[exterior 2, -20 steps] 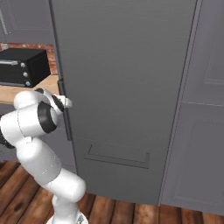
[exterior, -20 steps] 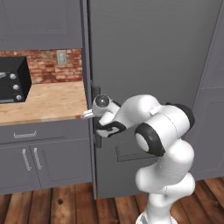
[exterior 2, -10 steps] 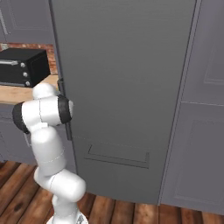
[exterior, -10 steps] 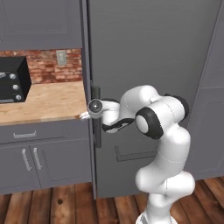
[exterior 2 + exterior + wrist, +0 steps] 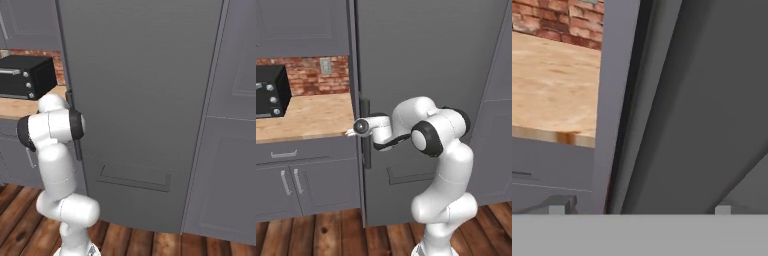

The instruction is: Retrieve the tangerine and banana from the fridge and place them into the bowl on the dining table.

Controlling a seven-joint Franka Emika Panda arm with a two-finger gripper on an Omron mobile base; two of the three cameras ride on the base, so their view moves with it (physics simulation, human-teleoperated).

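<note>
The tall dark grey fridge [image 5: 426, 60] [image 5: 145, 75] stands shut in front of me. Its black vertical handle [image 5: 366, 155] [image 5: 78, 150] runs down the door's left edge. My gripper [image 5: 352, 132] is at that handle at counter height, reaching in from the right. In the hand view the gripper [image 5: 642, 207] is open, with its fingertips [image 5: 562, 204] set wide apart on either side of the door's edge, very close up. Nothing is held. The tangerine and banana are hidden. The bowl and dining table are out of view.
A wooden kitchen counter [image 5: 306, 117] with a black toaster oven [image 5: 268, 97] [image 5: 25, 75] adjoins the fridge on the left, over grey cabinet doors [image 5: 306, 180]. Tall grey panelled cabinets [image 5: 235, 125] stand on the right. The floor is wooden planks [image 5: 316, 235].
The hand has shifted only slightly at the handle, and the elbow has risen. The gripper stayed open.
</note>
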